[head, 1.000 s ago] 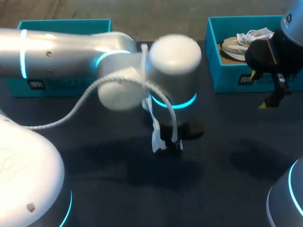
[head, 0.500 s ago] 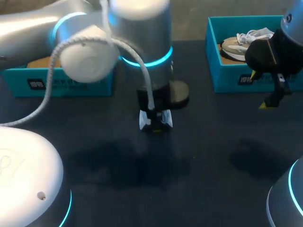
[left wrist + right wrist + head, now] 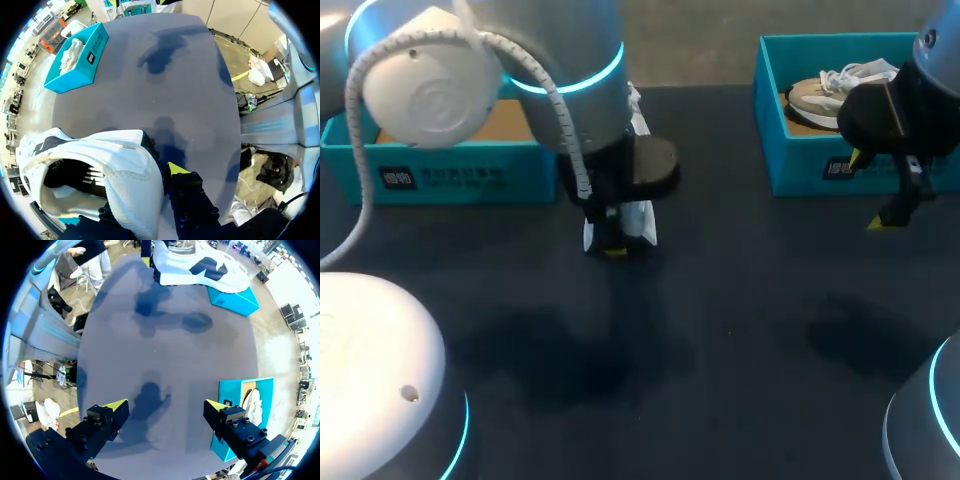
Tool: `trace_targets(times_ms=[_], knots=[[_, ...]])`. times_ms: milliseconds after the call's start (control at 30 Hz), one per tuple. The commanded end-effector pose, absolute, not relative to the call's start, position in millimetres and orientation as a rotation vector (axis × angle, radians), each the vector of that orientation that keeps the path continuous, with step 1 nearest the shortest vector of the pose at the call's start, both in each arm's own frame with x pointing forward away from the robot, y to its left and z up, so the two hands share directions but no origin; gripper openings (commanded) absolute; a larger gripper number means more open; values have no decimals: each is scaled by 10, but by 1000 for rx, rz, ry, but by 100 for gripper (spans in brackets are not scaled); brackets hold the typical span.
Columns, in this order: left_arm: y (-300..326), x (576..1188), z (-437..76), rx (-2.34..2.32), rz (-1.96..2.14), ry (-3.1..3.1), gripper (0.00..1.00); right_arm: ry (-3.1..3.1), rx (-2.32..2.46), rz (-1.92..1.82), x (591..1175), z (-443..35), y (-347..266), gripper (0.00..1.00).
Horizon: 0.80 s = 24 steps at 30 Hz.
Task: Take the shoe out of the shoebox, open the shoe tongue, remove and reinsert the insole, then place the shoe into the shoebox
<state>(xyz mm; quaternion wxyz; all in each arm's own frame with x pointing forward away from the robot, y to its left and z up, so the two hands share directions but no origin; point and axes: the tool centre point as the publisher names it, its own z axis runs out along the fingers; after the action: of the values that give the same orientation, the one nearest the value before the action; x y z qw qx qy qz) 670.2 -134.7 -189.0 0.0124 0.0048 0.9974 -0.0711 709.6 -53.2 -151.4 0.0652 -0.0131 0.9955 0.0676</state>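
White shoe (image 3: 125, 165) hides one finger of the left gripper (image 3: 162, 172), apparently pinching it; right gripper (image 3: 165, 405) spread beside teal shoebox (image 3: 230, 392).

My left arm (image 3: 470, 60) comes in from the left, big elbow joint up high and the wrist pointing pretty much straight down. The left pincer (image 3: 614, 240) is clamped on the collar of the shoe (image 3: 125, 165). One yellow fingertip (image 3: 175, 167) peeks out beside it and the other's hidden. My right arm (image 3: 910, 100) sits over at the right side, wrist angled down, and the right pincer (image 3: 165, 405) hangs there with its fingers spread wide.
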Motion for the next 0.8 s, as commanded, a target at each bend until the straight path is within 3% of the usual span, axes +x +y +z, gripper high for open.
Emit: trace_targets(times_ms=[33, 800], knots=[[-1277, 6683, -1888, 17, -278, 3100, 0, 3008, -37, 199, 7113, -1519, -516, 100], [-456, 7062, -1700, 58, -201, 3127, 0, 3008, -37, 199, 7113, -1519, -516, 100]])
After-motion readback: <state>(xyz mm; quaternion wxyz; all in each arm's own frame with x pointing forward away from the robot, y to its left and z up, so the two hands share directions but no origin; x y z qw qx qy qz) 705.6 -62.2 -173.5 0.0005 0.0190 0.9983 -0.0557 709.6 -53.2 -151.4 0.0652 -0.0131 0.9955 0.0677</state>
